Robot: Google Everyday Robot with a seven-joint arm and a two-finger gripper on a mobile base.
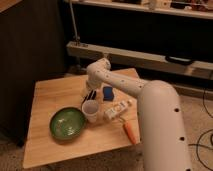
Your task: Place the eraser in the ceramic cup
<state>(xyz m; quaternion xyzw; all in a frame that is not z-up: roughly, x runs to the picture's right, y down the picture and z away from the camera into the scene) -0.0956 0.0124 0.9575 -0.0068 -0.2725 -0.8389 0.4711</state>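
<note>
Camera view has the claw (88, 92) low over the wooden desk (50, 95), just behind the rim of the small white ceramic cup (91, 112). The dark shapes with pale stripes (91, 97) at its tip are its own fingers. I cannot tell whether the claw is pinching anything or spread.

As I judge it, if the claw does have the eraser, a release from here could catch the rim and drop the eraser onto the desk or into the green round bowl (52, 124) beside the cup. A low approach could tip the light cup.

Count: one cup, one bowl, one blue square block (107, 92), one white bottle-like pack (117, 109), one orange carrot-shaped piece (130, 132).
</note>
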